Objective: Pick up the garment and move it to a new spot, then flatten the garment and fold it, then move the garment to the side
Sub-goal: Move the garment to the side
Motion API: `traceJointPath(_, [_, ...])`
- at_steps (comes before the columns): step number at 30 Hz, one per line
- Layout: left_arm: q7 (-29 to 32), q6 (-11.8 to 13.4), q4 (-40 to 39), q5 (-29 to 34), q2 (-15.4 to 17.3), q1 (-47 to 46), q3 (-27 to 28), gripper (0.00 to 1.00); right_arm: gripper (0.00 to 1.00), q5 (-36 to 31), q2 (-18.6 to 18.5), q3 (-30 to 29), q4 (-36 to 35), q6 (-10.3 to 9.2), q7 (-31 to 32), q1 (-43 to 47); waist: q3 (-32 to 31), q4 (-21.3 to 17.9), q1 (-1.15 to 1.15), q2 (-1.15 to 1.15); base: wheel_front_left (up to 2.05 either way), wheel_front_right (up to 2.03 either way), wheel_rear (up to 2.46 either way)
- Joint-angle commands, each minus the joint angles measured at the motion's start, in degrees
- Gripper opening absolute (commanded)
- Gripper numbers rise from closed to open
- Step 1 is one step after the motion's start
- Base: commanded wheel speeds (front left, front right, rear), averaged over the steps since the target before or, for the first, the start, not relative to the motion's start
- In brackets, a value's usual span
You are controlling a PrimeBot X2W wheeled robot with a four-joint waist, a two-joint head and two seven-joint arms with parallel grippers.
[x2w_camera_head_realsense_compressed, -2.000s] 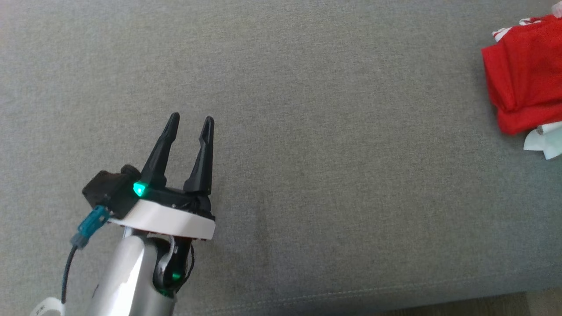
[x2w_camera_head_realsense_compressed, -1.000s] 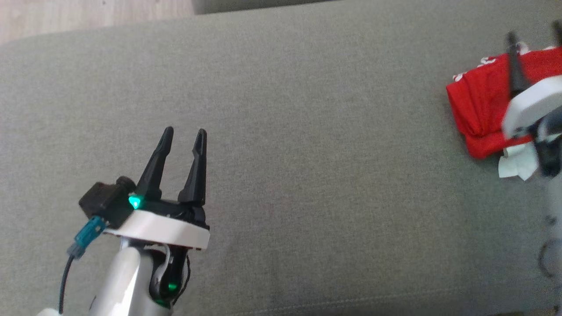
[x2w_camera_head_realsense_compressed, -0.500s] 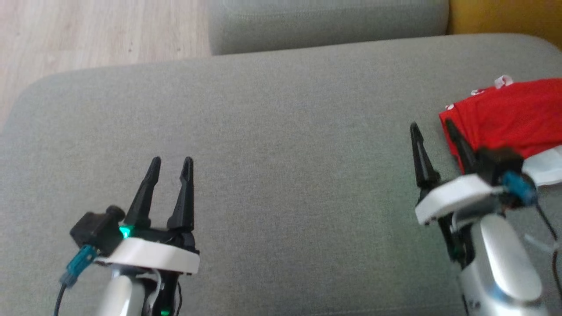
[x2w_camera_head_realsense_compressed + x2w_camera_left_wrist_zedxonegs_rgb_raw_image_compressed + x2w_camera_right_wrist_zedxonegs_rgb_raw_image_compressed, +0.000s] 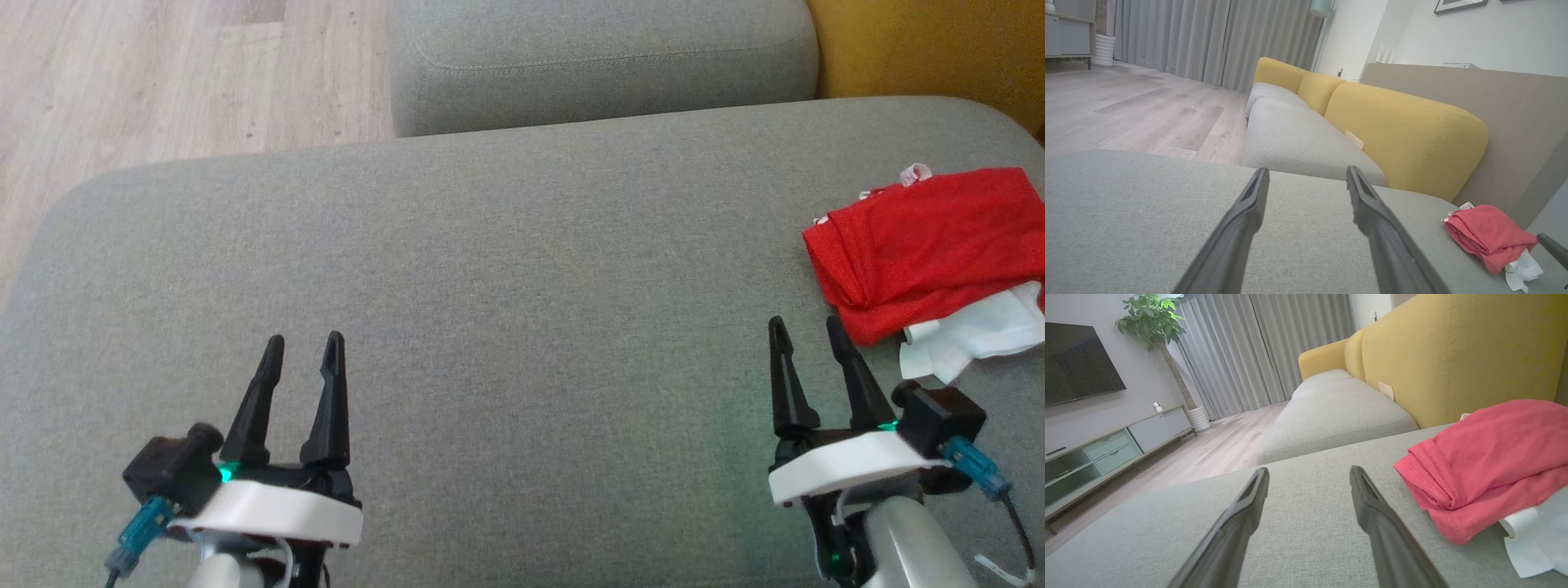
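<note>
- Garment watch, starting closest to the robot: the left gripper hangs over the near-left part of the grey seat cushion, fingers spread apart with nothing between them.
- The right gripper sits over the near-right part, also spread wide and empty. Its tips are just short of the red cloth, not touching it.
- Right past those tips is the garment itself, a red tee-looking thing. It's a compact, roughly doubled-over bundle at the cushion's right end, lying on a white piece that pokes out at its near edge.
- Honestly that fits a loose heap waiting to be carried, or a folded one already parked at the side. Can't call it.
- Handling guess: thin, soft and light with zero stiffness, so it'll droop and come undone when lifted. The thick rolled edge on its left looks like the best bite; pinch too shallow and probably only the top layer comes.
- Farther back are a second grey cushion and the yellow backrest.
</note>
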Motion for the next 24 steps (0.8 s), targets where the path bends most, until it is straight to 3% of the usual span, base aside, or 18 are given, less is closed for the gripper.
traceJointPath(1, [-0.69, 0.27, -2.16, -0.06, 0.15, -1.66, 1.98, 1.0, 1.0, 0.21, 0.16, 1.59, -1.73, -0.05, -0.79, -1.63, 0.01, -0.02, 0.0, 0.0, 0.0, 0.0, 0.0])
traceJointPath(8, [-0.69, 2.3, -2.84, -0.5, 0.15, -1.59, 2.61, 1.0, 1.0, 0.13, 0.16, 1.94, -1.8, -0.05, -1.08, -2.1, 0.1, -0.12, 0.0, 0.0, 0.0, 0.0, 0.0])
traceJointPath(24, [-0.69, 1.77, -1.73, -1.65, 0.15, -1.39, 2.73, 1.0, 1.0, 0.04, 0.17, 1.79, -2.22, -0.05, -1.19, -1.91, 0.4, 0.0, 0.0, 0.0, 0.0, 0.0, 0.0])
